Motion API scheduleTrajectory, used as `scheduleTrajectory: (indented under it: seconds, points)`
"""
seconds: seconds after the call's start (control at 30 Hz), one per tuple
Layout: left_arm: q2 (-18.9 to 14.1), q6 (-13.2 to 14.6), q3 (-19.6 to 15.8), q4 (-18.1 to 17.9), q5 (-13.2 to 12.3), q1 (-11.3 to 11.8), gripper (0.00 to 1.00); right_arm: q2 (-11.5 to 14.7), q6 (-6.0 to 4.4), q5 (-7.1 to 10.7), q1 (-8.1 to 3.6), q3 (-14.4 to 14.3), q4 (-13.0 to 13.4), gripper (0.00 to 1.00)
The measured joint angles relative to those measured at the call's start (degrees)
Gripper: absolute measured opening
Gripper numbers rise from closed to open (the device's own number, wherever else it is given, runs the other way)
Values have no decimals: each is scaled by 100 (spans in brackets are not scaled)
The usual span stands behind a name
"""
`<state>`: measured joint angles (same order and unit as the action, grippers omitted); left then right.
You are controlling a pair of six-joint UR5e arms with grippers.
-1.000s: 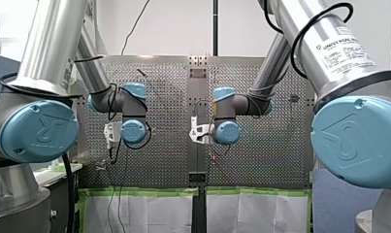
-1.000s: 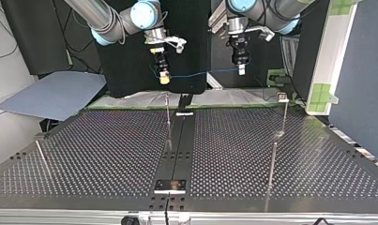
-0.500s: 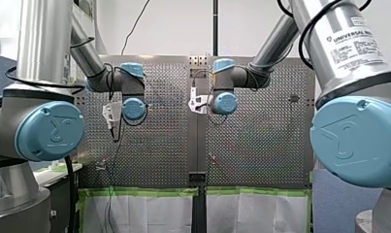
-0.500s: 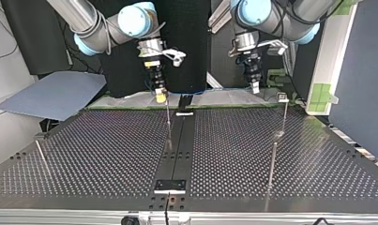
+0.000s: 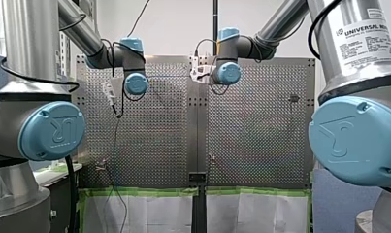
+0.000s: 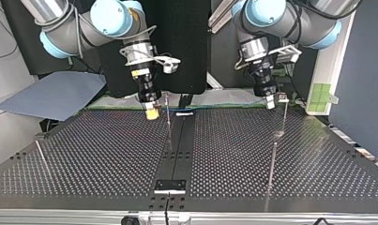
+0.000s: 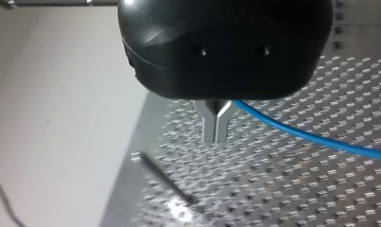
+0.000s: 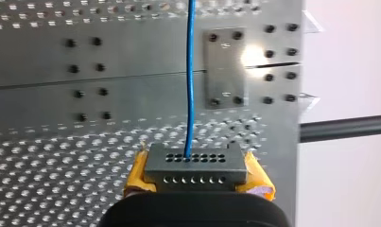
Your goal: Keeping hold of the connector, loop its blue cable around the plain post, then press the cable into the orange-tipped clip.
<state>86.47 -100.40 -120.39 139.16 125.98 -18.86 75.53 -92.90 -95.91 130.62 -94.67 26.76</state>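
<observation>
In the front view my left arm [image 5: 135,83] and my right arm [image 5: 227,73] both reach to the far end of the perforated bench [image 5: 256,136], well apart from each other; their fingers are too small to read there. In the top view the right end effector [image 6: 152,113], with yellow pads, hangs high above the bench, well clear of the posts. The left end effector [image 6: 270,102] also hangs high, not beside a post [image 6: 283,115]. I cannot tell the colour of either post's tip. In the left wrist view the left end effector's metal fingers [image 7: 210,124] are pinched together on the blue cable [image 7: 311,137]. The cable comes out near their roots and runs off sideways above the bench, and a thin rod [image 7: 165,178] slants ahead of the fingers. In the right wrist view the right end effector is clenched on the dark grey connector [image 8: 196,165], held between its yellow pads [image 8: 138,172]. The cable leaves the connector's holed face and runs straight ahead over the bench, beside a screwed metal plate [image 8: 224,66].
</observation>
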Motion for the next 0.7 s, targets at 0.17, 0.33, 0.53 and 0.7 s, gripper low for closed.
scheduleTrajectory:
  seconds: [0.17,0.33,0.53,0.7]
  points:
    - [-268,19,267,269,47,29,0,218,-8,167,-64,32,-237,0]
    - [-550,62,550,550,30,65,0,223,13,372,-98,62,-395,0]
    - [-819,89,872,874,-81,122,0,53,53,632,-101,181,-479,0]
    - [-724,114,1118,1118,-201,175,0,15,26,755,-103,346,-524,0]
